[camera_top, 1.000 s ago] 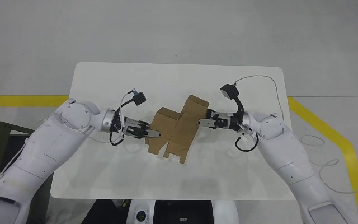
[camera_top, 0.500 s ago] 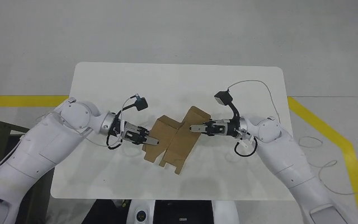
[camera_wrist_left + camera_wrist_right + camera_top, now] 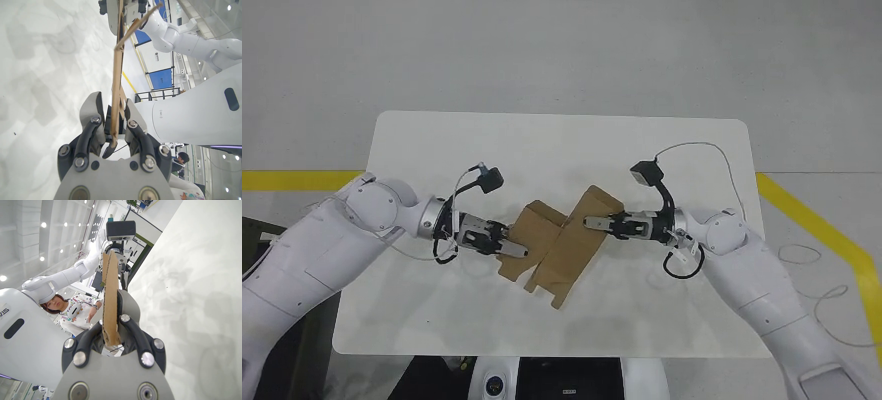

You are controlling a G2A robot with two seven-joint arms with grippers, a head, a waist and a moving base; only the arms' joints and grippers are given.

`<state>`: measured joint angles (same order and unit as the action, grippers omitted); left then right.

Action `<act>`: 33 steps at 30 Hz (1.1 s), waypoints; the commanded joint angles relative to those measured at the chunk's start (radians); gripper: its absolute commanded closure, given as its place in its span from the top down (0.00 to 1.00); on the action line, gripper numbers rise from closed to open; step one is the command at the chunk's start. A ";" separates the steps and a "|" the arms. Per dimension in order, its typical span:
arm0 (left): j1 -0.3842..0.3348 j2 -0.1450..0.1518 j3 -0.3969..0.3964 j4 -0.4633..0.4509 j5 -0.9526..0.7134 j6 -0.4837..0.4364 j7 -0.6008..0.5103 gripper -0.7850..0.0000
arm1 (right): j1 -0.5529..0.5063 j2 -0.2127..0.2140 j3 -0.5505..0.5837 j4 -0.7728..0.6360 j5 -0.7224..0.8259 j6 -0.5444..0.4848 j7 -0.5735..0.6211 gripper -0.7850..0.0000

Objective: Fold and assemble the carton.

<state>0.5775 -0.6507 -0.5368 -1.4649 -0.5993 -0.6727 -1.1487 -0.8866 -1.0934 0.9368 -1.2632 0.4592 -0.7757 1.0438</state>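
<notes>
L gripper [image 3: 114, 103] part open, carton [image 3: 560, 248] edge between its fingers w/ gaps both sides. R gripper [image 3: 113, 298] clamped on carton's other end, over counter [image 3: 442, 150] centre.

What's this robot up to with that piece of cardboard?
The robot has a flattened brown carton over a white table, with one arm at each end. The right gripper is shut on one edge. The left gripper straddles the opposite edge, its fingers open with gaps on both sides of the cardboard. The carton is not yet a box.
</notes>
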 commanded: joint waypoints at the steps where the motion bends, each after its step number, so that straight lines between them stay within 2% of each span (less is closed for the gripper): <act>1: 0.002 0.001 -0.007 0.036 -0.035 -0.042 0.043 1.00 | -0.002 0.001 0.014 0.011 -0.013 -0.015 -0.024 0.00; 7: 0.026 -0.009 -0.025 0.114 -0.143 -0.108 0.109 1.00 | -0.034 0.005 0.061 -0.003 -0.103 -0.025 -0.168 0.00; 16: 0.073 -0.039 -0.039 0.165 -0.147 -0.088 0.172 1.00 | -0.087 -0.005 0.089 -0.053 -0.215 -0.012 -0.395 0.00; 24: 0.116 -0.057 -0.067 0.131 -0.197 -0.031 0.206 1.00 | -0.099 -0.016 0.089 -0.061 -0.282 0.003 -0.477 0.00; 33: 0.147 -0.062 -0.125 0.109 -0.251 0.013 0.138 1.00 | -0.105 -0.023 0.095 -0.052 -0.351 0.013 -0.524 0.00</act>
<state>0.7215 -0.7133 -0.6560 -1.3538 -0.8446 -0.6633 -1.0046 -0.9906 -1.1166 1.0307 -1.3150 0.1119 -0.7636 0.5216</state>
